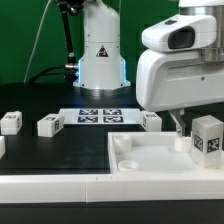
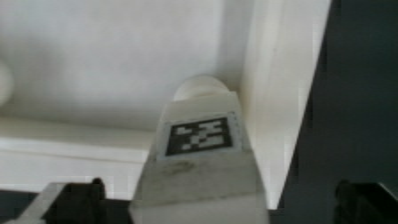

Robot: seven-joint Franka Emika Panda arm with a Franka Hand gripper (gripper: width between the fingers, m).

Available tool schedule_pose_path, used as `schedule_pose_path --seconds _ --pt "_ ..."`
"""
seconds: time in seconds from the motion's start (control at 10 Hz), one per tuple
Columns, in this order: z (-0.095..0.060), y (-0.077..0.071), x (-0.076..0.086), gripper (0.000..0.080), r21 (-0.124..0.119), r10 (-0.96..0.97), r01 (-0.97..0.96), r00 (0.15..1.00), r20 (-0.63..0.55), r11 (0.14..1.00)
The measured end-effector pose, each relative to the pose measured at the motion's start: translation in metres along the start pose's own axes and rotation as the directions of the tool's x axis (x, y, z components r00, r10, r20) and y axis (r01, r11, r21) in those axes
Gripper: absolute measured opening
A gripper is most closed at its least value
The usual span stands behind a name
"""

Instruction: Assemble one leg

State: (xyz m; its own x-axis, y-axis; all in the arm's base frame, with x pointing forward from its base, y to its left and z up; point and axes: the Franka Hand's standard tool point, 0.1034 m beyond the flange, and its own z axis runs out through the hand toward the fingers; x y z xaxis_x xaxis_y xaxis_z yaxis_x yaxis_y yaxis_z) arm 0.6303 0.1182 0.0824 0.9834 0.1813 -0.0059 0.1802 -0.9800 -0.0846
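Observation:
A white leg (image 1: 208,137) with a black-and-white marker stands at the near right corner of the large white plate (image 1: 140,160). My gripper (image 1: 194,128) hangs just over it. In the wrist view the same leg (image 2: 199,150) rises between my two dark fingers (image 2: 71,202), with a gap showing on each side. The gripper (image 2: 214,205) is open around the leg and not touching it. Three more legs lie on the black table: two at the exterior view's left (image 1: 10,122) (image 1: 50,125) and one behind the plate (image 1: 152,120).
The marker board (image 1: 98,115) lies in front of the robot base (image 1: 100,60). Another white part (image 1: 2,146) shows at the far left edge. The plate's edge (image 2: 285,90) runs beside the leg, with dark table (image 2: 365,90) beyond it.

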Motion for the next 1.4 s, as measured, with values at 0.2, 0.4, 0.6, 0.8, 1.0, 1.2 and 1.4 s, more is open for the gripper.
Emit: schedule_pose_path --seconds 0.2,0.4,0.6,0.8,1.0,1.2,1.4 --pt "0.0000 0.0000 0.0000 0.0354 0.000 0.000 0.000 1.000 0.000 1.000" --pt "0.0000 0.0002 0.0000 0.0290 0.000 0.023 -0.023 1.000 0.000 1.000" --pt "0.0002 0.0001 0.0000 0.0290 -0.003 0.092 -0.092 0.996 -0.004 0.996" --pt "0.0002 0.0012 0.0001 0.0290 -0.005 0.333 -0.333 0.943 -0.007 0.943" --pt "0.0005 0.0024 0.0002 0.0290 -0.002 0.548 -0.548 0.837 -0.011 0.837" --pt "0.0013 0.0037 -0.0006 0.0290 0.008 0.749 -0.749 0.662 -0.018 0.662" --pt "0.0014 0.0031 -0.0025 0.0290 0.016 0.909 -0.909 0.417 -0.027 0.417"
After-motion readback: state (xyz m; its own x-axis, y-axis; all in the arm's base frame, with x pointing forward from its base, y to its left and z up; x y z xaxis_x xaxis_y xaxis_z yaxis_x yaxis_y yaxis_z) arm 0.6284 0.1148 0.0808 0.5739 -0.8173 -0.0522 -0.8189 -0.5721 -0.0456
